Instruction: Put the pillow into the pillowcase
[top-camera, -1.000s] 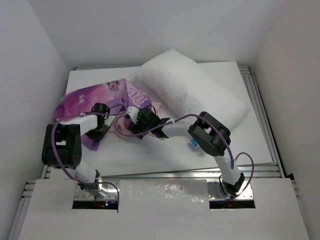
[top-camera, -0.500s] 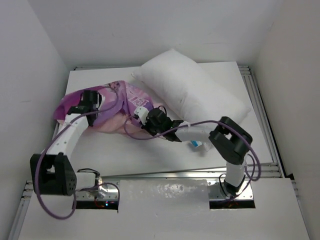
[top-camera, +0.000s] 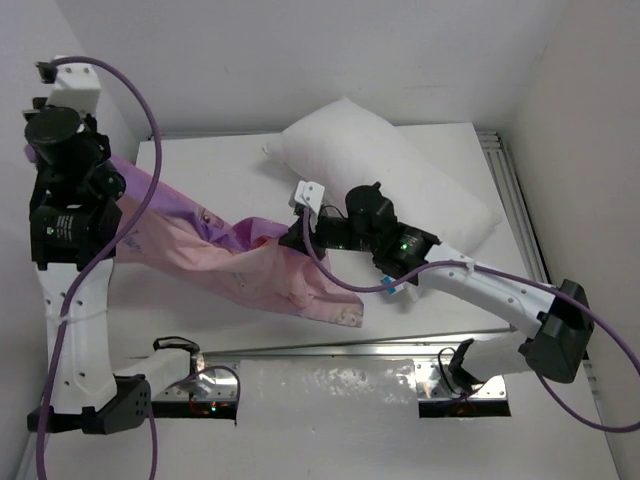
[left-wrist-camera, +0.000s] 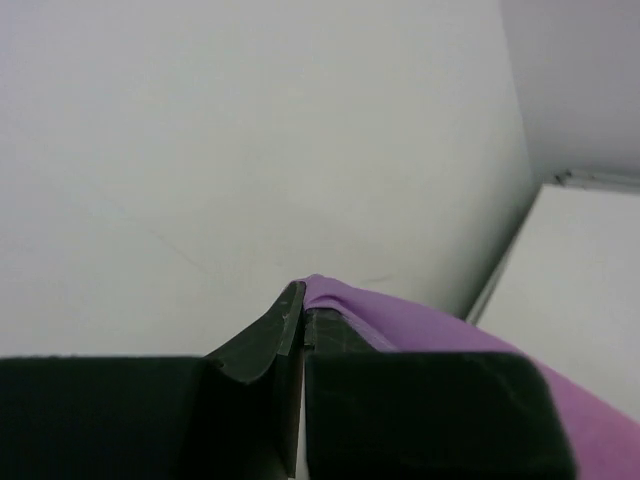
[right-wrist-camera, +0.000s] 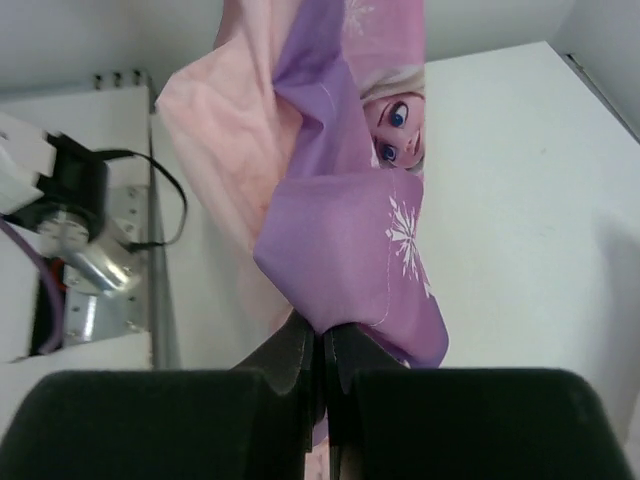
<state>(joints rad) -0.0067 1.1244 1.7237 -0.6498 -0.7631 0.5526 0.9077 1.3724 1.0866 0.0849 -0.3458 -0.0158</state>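
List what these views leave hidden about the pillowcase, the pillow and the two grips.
- Top view: the mouth of the pillowcase is lost in folds.
- Top view: the right arm covers the near edge of the pillow.
- Left wrist view: shut jaws and the bottom edge leave only a purple strip.
- Right wrist view: the jaws hide how much cloth they pinch.

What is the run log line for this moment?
left pincer: shut on pillowcase, raised | right pincer: shut on pillowcase | pillow: on table, outside pillowcase
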